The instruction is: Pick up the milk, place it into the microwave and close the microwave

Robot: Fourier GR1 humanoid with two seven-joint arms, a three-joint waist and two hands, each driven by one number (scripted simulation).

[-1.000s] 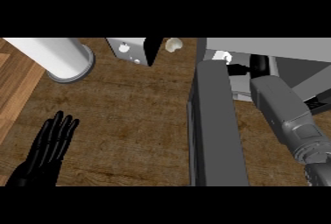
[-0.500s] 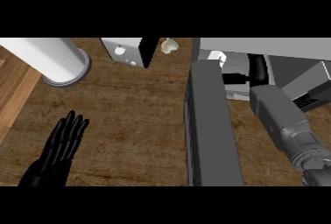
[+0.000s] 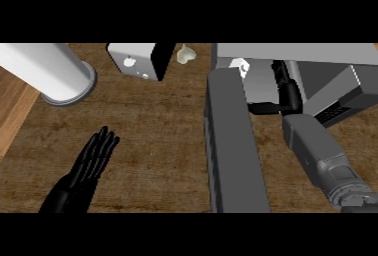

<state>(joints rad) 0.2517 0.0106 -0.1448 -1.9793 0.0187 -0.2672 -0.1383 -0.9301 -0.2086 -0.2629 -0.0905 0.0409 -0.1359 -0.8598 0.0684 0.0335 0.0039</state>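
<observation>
A: Milk location?

B: The milk (image 3: 239, 64) is inside the microwave (image 3: 310, 52), at the left of the cavity, just behind the top end of the open door (image 3: 232, 150). Only a small white bit of it shows (the door's edge hides the rest).

A: Relative to the robot hand?

B: The right robot hand (image 3: 286, 95) is also inside the cavity, to the right of the milk and a little nearer the view's lower edge. There's a grey gap between the fingers and the carton, so they're near each other but apart.

A: Grip state?

B: The fingers run straight up into the cavity and the thumb sticks out left toward the door. The hand is spread, not curled, and holds nothing I can see. I can't tell if the thumb tip touches the door.

A: Other side?

B: The left robot hand (image 3: 92, 157) is at the lower left, flat with fingers straight and together, over the brown tabletop (image 3: 162, 125). It holds nothing and is well apart from the microwave.

A: Door?

B: It's open and swung out toward the viewer. It's seen edge-on as a long grey slab between the two arms.

A: Clutter?

B: A white cylinder (image 3: 40, 67) is at the upper left. A white box with a dark side (image 3: 131, 60) is at the top centre, with a small pale lump (image 3: 184, 53) just beside it.
</observation>
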